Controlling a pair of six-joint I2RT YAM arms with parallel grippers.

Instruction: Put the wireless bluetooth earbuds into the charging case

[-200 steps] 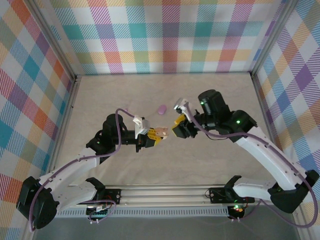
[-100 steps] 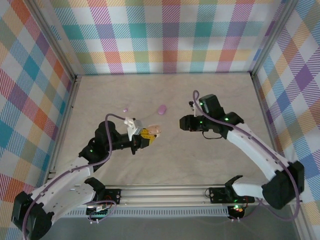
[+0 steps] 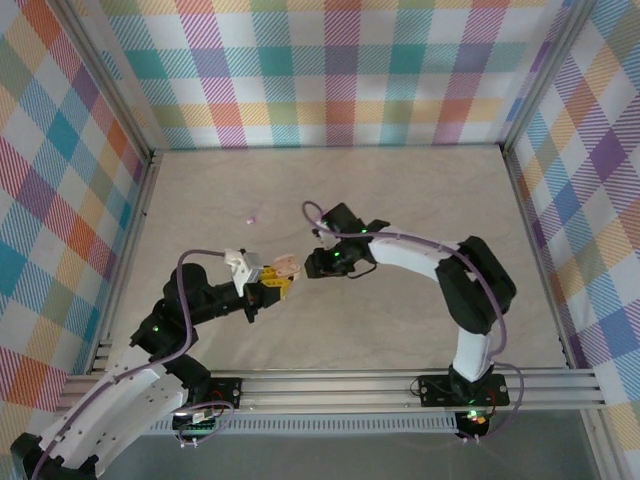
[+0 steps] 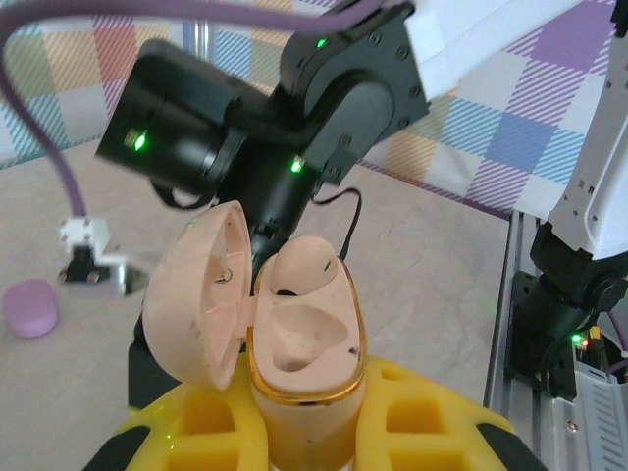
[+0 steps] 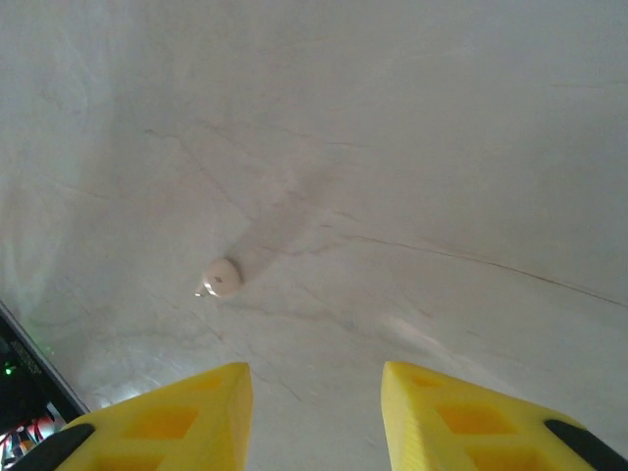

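My left gripper (image 3: 272, 287) is shut on an open cream charging case (image 3: 288, 265), held upright between its yellow fingers (image 4: 206, 432). In the left wrist view the case (image 4: 304, 343) has its lid (image 4: 196, 294) swung out to the left. One cream earbud (image 4: 297, 260) sits in the far socket and the near socket is empty. My right gripper (image 3: 315, 264) hangs just right of the case, open, with nothing between its yellow fingers (image 5: 177, 422). Below it a cream earbud (image 5: 222, 277) lies on the table. A tiny purple earbud (image 3: 250, 216) lies farther back left.
A purple case (image 4: 29, 307) rests on the table, left of the cream case in the left wrist view. The right arm's black wrist (image 4: 265, 128) looms close behind the held case. Plaid walls (image 3: 330, 70) enclose the table; a metal rail (image 3: 330, 385) runs along the near edge.
The right arm has swung left and low, its gripper now beside the held case and in front of the purple case. The left arm drew back toward the near left with the case.
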